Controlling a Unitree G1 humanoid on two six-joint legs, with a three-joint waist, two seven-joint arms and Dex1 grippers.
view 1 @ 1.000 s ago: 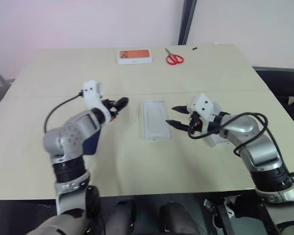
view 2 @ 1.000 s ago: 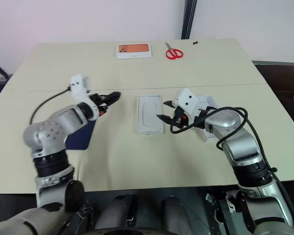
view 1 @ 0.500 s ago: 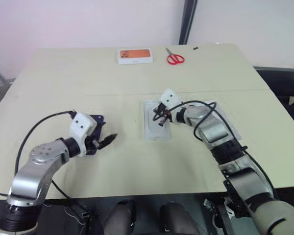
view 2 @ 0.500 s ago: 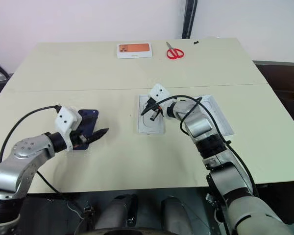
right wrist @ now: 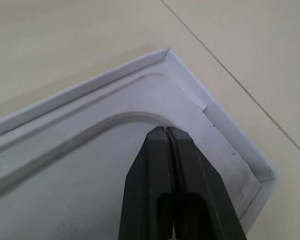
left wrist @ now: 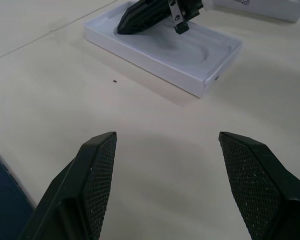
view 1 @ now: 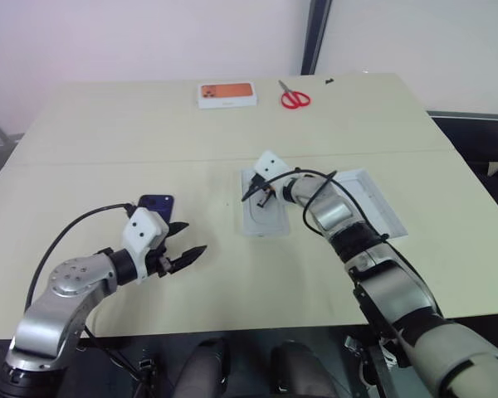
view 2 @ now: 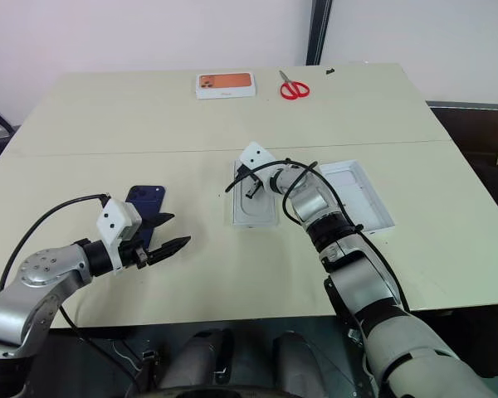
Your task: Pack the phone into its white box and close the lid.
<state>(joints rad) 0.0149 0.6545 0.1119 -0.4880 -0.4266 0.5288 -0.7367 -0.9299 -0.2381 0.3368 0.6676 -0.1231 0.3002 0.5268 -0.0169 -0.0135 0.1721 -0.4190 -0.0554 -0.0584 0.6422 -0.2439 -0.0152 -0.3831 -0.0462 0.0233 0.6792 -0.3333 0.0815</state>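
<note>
Comparing with a second back, we see both arms have shuffled a lot. Our right pincer was open beside the white box and has now reached in over it, its two fingers pressed flat together with nothing between them, tip poking at the tray's upper-left corner near the moulded insert outline. Our left pincer has dropped back toward the lower left of the frame and hangs wide open, holding nothing, just above the worktop.

That pull-back uncovers the phone, lying flat on the worktop at centre-left, just behind the left wrist and well apart from the box. So nothing is packed yet. Our guess is the closed right pincer is steadying or nudging the tray, and the phone still needs picking up and carrying across.

Other stuff: the lid lies open-side-up right of centre, partly under the right forearm. At the top of the frame sit a white box with orange picture and red scissors, both far from the action.

In the way: the right arm itself sits across the tray, so it has to clear out before the phone can drop in, and it also overhangs the lid.
</note>
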